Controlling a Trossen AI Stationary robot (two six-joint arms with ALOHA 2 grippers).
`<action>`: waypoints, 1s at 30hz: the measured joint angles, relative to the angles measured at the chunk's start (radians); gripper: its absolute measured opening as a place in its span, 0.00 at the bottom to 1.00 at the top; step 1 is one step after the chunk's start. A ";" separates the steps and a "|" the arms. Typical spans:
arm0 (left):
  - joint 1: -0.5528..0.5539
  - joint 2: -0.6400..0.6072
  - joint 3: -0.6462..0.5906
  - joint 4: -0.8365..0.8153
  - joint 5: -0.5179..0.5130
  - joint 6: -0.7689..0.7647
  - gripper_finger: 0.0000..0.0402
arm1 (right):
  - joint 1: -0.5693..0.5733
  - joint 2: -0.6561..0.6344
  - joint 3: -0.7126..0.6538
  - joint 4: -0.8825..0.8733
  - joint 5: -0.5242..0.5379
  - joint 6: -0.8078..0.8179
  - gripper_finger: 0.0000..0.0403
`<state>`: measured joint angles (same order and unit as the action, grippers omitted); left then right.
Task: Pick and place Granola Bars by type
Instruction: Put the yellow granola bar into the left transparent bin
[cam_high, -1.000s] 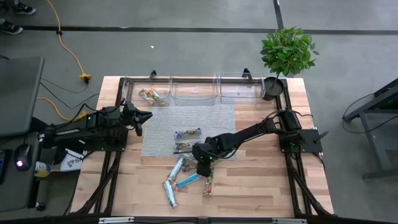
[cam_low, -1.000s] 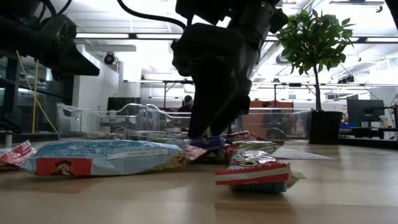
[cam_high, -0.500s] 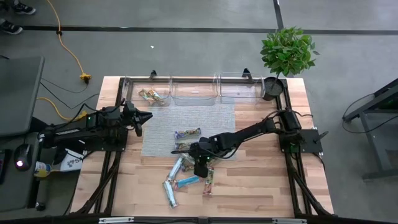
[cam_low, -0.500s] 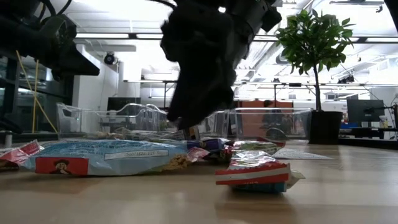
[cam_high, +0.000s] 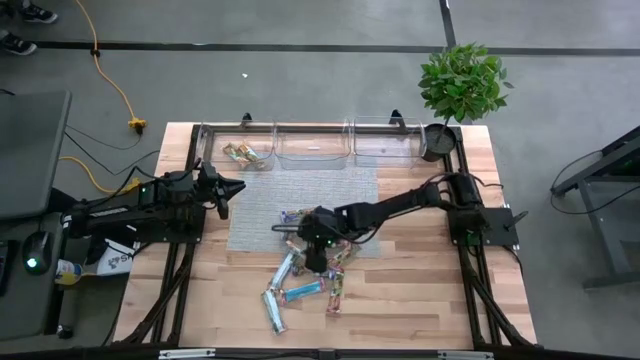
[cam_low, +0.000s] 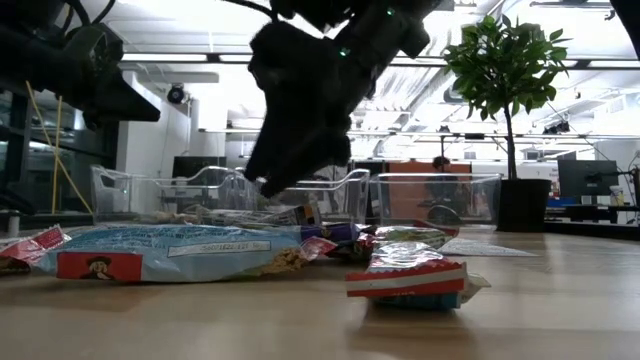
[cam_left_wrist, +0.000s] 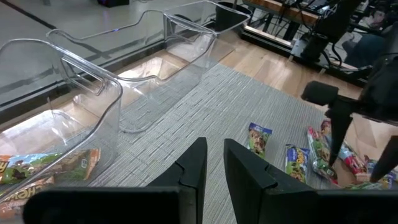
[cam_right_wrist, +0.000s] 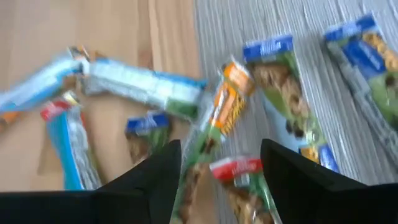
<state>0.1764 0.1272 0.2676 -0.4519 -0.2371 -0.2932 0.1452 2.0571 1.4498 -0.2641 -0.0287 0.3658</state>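
At nine o'clock on the table the left gripper (cam_high: 226, 190) waits over the near edge of the grey mat (cam_high: 260, 195), its fingers (cam_left_wrist: 194, 163) drawn close with a narrow slot between them, holding nothing; it points right across the mat, not toward the clear bins (cam_high: 312, 143) at twelve o'clock, the leftmost of which already holds a brown bar (cam_left_wrist: 43, 168). The loose granola bars (cam_high: 300, 275) lie well apart from it, scattered around six o'clock where the mat's front edge meets the bare wood. The right gripper (cam_high: 312, 243) hangs directly over that scatter, so the right arm is clearly the nearer one. Its fingers (cam_right_wrist: 154, 171) are spread apart and empty. Between them, in the right wrist view, sits a green-and-orange bar (cam_right_wrist: 214, 121), overlapping a blue one (cam_right_wrist: 140, 84); its long axis seems to run roughly across the line joining the fingers, which would suit a pinch across its narrow width. Two blue-and-green bars (cam_right_wrist: 283, 93) lie beside it on the mat.
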 joint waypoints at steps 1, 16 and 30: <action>0.000 0.000 0.000 0.000 0.000 0.000 0.13 | -0.003 0.000 0.000 0.014 -0.006 -0.006 0.51; 0.000 0.001 0.000 -0.001 0.002 0.000 0.13 | 0.013 0.084 0.004 0.076 -0.056 0.023 0.51; 0.000 0.001 0.000 -0.001 0.002 0.000 0.13 | 0.034 0.129 0.005 0.071 -0.005 0.106 0.47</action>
<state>0.1764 0.1280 0.2676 -0.4526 -0.2356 -0.2929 0.1794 2.1857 1.4551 -0.1926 -0.0339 0.4717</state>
